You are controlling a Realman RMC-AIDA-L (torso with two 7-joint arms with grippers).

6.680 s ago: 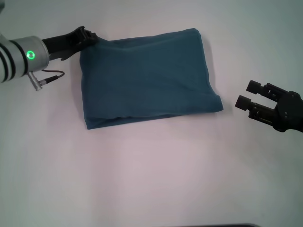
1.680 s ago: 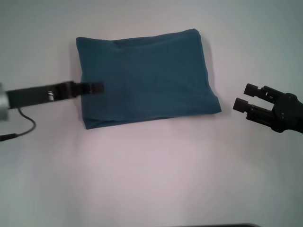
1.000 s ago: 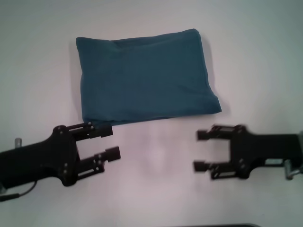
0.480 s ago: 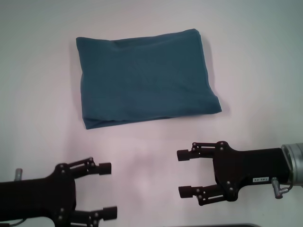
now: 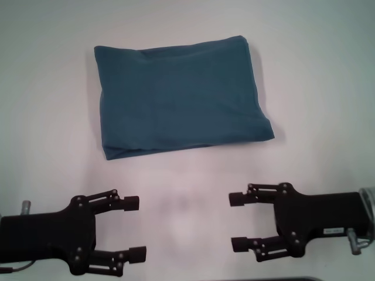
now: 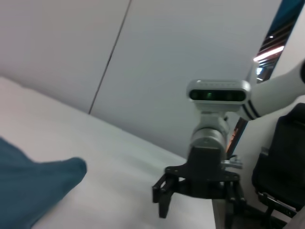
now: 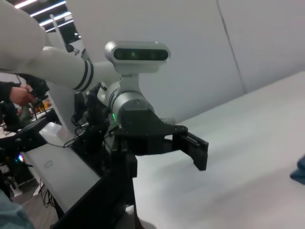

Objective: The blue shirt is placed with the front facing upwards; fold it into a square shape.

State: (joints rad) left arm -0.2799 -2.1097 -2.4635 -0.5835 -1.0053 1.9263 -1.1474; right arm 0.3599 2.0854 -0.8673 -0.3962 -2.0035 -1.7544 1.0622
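The blue shirt lies folded into a thick rectangle at the far middle of the white table, plain side up, with no lettering showing. My left gripper hovers open at the near left, well short of the shirt's near edge. Opposite it, my right gripper is open at the near right, its fingers pointing toward the left one. Neither holds anything. One corner of the shirt shows in the left wrist view, with the right gripper farther off. The right wrist view shows the left gripper.
The white table runs bare between the shirt and the two grippers. A pale wall stands behind the table in both wrist views. Off the table's side the right wrist view shows a bench with cables.
Both arms have come away from the shirt's sides to the near edge, facing each other. In the last half second the right gripper drew back slightly to the right. The shirt has not moved.
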